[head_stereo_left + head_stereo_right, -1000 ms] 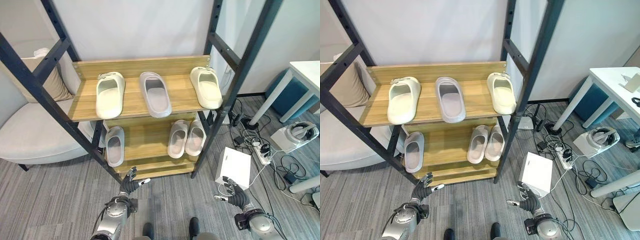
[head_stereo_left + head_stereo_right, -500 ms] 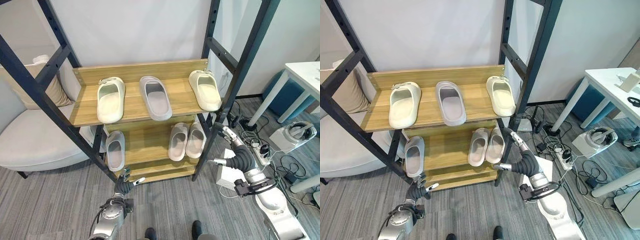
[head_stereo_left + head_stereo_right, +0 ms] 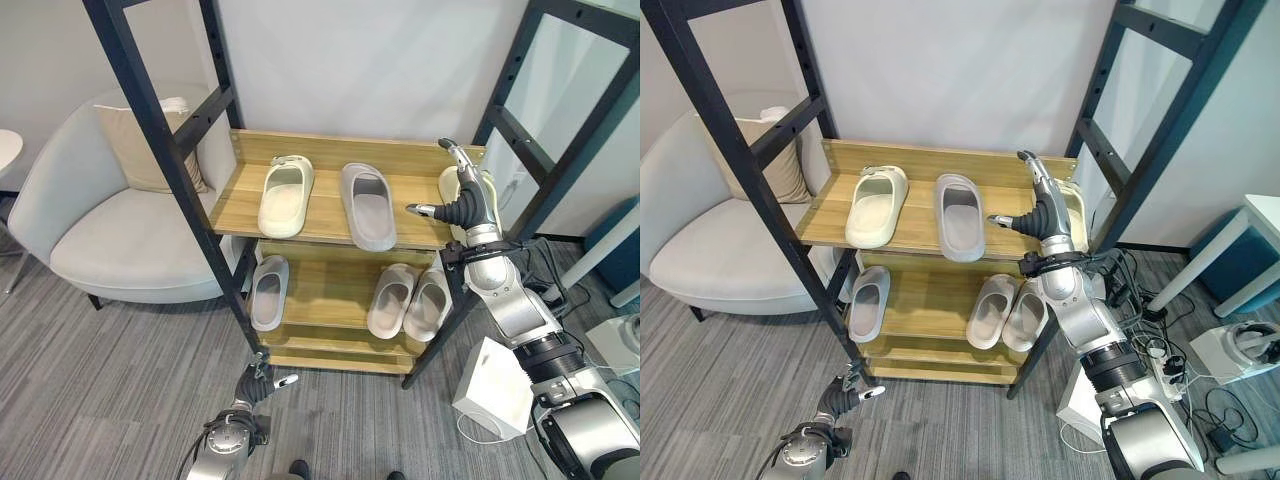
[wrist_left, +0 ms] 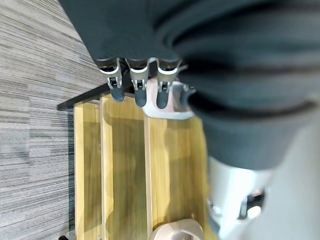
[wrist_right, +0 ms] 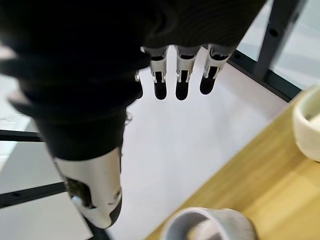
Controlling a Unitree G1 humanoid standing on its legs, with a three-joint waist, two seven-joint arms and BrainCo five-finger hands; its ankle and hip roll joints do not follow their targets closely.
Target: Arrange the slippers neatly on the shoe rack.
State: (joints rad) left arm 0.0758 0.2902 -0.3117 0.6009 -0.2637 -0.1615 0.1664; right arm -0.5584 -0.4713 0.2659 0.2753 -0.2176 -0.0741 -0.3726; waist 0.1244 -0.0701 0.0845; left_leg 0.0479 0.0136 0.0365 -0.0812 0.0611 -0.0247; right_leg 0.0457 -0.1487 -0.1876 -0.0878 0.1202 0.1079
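Left eye view is catching the big change: the right hand [image 3: 462,200], which was down by the floor beside the white box [image 3: 490,386] a second ago, is now riding up at the top shelf [image 3: 240,195] of the rack [image 3: 170,150], right in front of the cream slipper [image 3: 447,186] at the shelf's right end. Its fingers are standing straight and spread, thumb poking out toward the grey slipper [image 3: 368,205] in the middle, and it is gripping nothing; whether it is already touching the cream slipper is hard to say, since the hand is covering most of it. The whole picture is also sitting differently, with the armchair [image 3: 120,225] much fuller on the left, so the head is turning as well. The other cream slipper [image 3: 284,195] is lying well apart at the left of that shelf, so the pair looks split by the grey one. Below, a lone grey slipper [image 3: 268,291] and a pair [image 3: 410,300] are resting on the lower shelf. The left hand [image 3: 262,382] is hanging low near the floor, fingers relaxed and empty. Judging by this, the reach for the middle grey slipper is just beginning and the sorting still lies ahead.
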